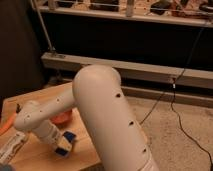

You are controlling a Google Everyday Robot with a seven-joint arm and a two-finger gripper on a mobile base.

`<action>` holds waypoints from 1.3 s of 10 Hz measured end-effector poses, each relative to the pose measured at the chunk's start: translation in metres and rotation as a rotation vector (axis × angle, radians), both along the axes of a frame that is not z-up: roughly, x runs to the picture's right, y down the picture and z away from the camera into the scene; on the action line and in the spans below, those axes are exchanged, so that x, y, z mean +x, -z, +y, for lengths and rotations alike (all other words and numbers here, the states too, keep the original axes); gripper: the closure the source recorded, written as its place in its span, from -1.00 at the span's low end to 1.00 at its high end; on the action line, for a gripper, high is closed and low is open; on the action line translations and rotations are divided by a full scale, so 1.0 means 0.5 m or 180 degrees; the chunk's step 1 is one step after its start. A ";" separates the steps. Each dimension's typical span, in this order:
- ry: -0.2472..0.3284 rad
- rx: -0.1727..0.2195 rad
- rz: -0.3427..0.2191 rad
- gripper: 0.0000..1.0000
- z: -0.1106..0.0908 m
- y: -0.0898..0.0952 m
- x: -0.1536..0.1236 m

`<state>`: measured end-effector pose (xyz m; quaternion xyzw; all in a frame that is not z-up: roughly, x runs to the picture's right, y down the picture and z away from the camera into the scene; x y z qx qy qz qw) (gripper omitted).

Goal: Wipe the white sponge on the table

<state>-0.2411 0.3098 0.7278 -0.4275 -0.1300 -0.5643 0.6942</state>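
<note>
Now, your hand [59,142] sits low over the front-left part of the bench [45,97], right at the white sponge [64,146], and it grips it. The sponge lies tilted, blue layer turned up and right; its long axis is unclear.

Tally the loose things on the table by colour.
Orange: 2, the round object and a piece at the left edge
White and blue: 1, the white sponge
White: 1, a packet
Total: 4
The gripper is at the sponge, over the table.
</note>
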 end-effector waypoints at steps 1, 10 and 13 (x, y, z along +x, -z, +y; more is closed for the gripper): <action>0.0015 -0.0033 -0.0022 0.71 0.014 0.008 -0.003; 0.0150 -0.0252 -0.0480 0.71 0.129 0.079 -0.106; 0.0231 -0.0325 -0.0640 0.71 0.164 0.091 -0.148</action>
